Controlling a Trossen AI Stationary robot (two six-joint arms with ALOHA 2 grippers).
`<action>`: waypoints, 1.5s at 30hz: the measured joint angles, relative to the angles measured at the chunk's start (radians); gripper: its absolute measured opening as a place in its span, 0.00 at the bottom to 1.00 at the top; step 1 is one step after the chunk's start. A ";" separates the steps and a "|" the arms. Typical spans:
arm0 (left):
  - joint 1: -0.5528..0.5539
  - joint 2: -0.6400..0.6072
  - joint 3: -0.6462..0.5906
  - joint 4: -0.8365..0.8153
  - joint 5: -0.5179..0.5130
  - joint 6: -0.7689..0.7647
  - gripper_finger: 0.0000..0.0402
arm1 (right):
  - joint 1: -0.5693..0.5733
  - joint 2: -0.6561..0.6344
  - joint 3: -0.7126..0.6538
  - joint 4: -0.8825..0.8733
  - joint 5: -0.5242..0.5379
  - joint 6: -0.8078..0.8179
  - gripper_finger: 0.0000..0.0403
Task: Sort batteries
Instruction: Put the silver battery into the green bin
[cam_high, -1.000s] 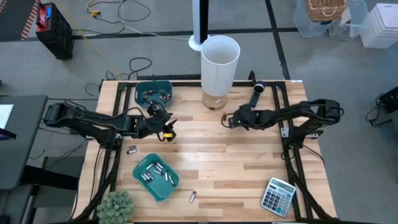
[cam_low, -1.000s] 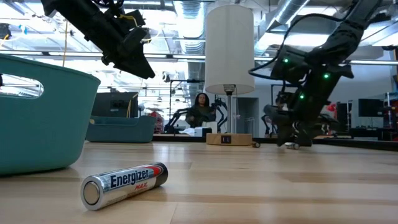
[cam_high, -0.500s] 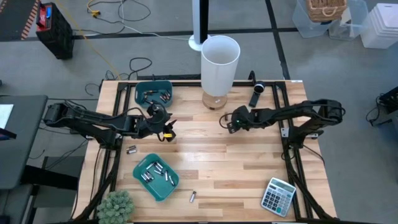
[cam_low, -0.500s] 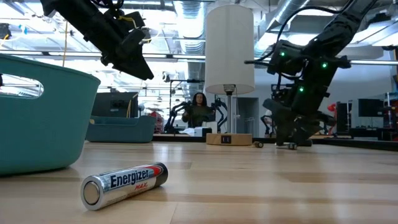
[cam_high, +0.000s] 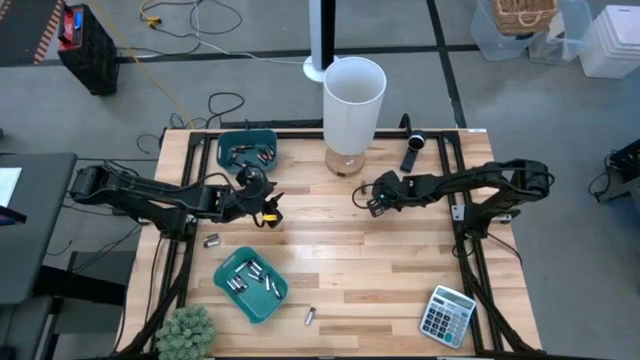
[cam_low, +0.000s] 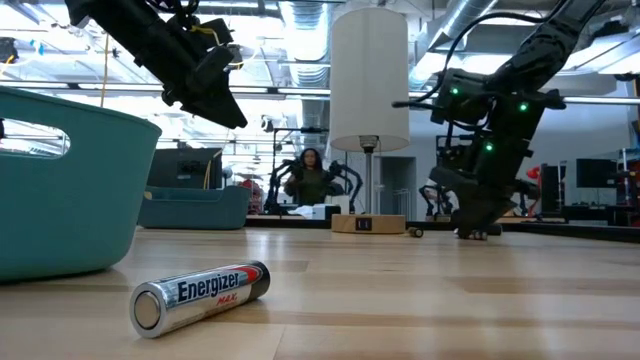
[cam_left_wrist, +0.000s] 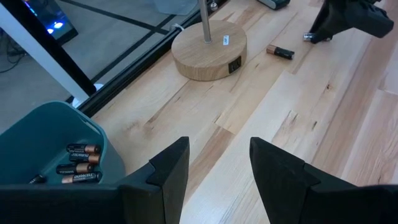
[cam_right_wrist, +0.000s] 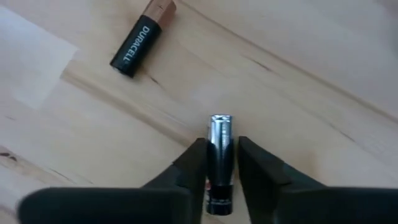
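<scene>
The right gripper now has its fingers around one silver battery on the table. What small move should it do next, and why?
Probably finish closing, then a short straight lift. In the right wrist view the right gripper has its fingers on both sides of the silver battery, which isn't clamped yet, as the grip is still closing. Lifting a little would confirm the hold and clear the Duracell battery lying nearby before carrying it to a teal bin.

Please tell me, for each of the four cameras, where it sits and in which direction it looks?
High: above the table, straight down; both arms.
Low: at tabletop height, looking level past an Energizer battery; both arms hang from above.
Left wrist: forward past the open left gripper toward the lamp base.
Right wrist: down at the right gripper closing around a silver battery.
Shared: the Duracell battery shows in both wrist views.
</scene>
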 joint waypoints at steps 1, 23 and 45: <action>0.000 0.000 0.000 0.000 0.000 0.000 0.41 | 0.000 0.000 0.000 0.000 0.000 -0.003 0.24; 0.000 0.000 0.000 -0.002 0.000 -0.004 0.41 | 0.090 -0.193 -0.002 0.157 -0.005 -0.230 0.00; 0.000 0.000 0.000 0.006 0.000 -0.005 0.41 | 0.179 0.038 0.085 0.314 0.008 -0.629 0.41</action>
